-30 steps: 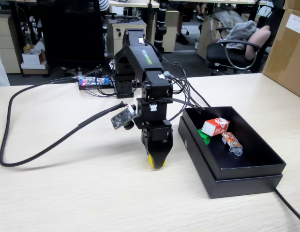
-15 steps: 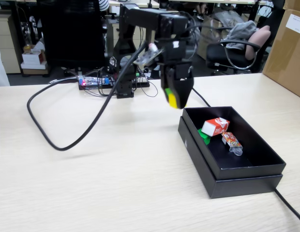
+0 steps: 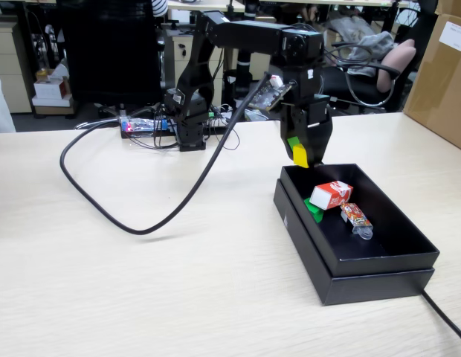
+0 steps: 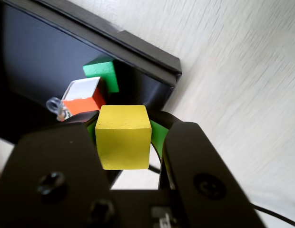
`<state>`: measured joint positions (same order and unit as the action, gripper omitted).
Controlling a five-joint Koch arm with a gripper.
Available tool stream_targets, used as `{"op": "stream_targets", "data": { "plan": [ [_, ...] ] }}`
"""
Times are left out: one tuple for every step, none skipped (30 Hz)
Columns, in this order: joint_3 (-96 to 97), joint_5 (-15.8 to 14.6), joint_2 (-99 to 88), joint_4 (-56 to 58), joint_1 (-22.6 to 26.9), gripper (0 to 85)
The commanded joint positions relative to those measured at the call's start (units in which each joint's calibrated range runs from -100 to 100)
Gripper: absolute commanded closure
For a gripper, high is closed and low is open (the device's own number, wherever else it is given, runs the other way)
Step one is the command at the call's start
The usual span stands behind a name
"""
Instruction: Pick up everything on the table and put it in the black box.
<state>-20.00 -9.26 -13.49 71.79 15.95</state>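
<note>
Right up against the wrist camera, a yellow cube [image 4: 123,137] is seen clamped between the two dark jaws, which are closed onto its sides with green pad lining peeking out on either side. In the fixed view the same cube [image 3: 300,156] is held by the gripper [image 3: 303,155] just above the far left corner of the black box [image 3: 379,262], clear of the tabletop.

Inside the box, three things can be made out. A green cube [image 3: 313,211] is tucked against the left wall as the fixed view shows it, and it's partly hidden behind the red carton [image 3: 331,195], which is lying tilted with its white end turned toward the camera. Just beside the carton, a small orange packet [image 3: 356,217] with a clear end is resting on the box floor. From the wrist view, the green cube [image 4: 103,72] is seen next to the box wall, the carton [image 4: 83,97] is touching or nearly touching it, and only the clear tip of the packet [image 4: 55,106] is visible at the carton's left.

The box is set on the light wood table [image 3: 141,282], toward the right of the fixed view. A thick black cable [image 3: 134,224] is looped across the tabletop to the left of the box, running back up to the arm. The arm's base [image 3: 187,119] is mounted at the far edge of the table, with a small lit board [image 3: 140,125] and loose wires beside it. A brown cardboard carton [image 3: 440,74] is propped at the far right.
</note>
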Motion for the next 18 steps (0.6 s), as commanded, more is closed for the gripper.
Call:
{"op": "stream_targets", "data": {
  "plan": [
    [-6.3, 0.1, 1.6, -1.7, 0.3, 79.8],
    [-6.4, 0.1, 3.1, -1.7, 0.3, 79.8],
    [-6.5, 0.1, 3.9, -1.7, 0.2, 79.8],
    [-6.5, 0.1, 4.4, -1.9, 0.1, 79.8],
    [-6.3, 0.1, 4.7, -2.5, 0.0, 79.8],
    [-6.1, 0.2, 5.3, -3.2, -0.2, 79.8],
    [-6.1, 0.2, 5.9, -3.6, -0.5, 79.8],
    [-6.1, 0.3, 6.4, -3.8, -0.7, 79.7],
    [-6.1, 0.3, 6.8, -3.9, -0.8, 79.7],
    [-5.7, 0.3, 7.2, -3.9, -0.9, 75.3],
    [-5.1, 0.3, 7.1, -3.9, -1.0, 69.6],
    [-4.6, 0.3, 7.1, -3.9, -1.1, 64.4],
    [-4.3, 0.3, 7.0, -3.9, -1.2, 58.8],
    [-4.2, 0.3, 6.8, -3.8, -1.3, 54.9],
    [-4.2, 0.3, 6.5, -3.8, -1.4, 52.8],
    [-4.3, 0.3, 5.9, -3.8, -1.4, 52.8],
    [-4.6, 0.3, 4.1, -3.5, -1.4, 52.7],
    [-4.8, 0.4, 3.1, -3.3, -1.4, 52.1]
  ]
}}
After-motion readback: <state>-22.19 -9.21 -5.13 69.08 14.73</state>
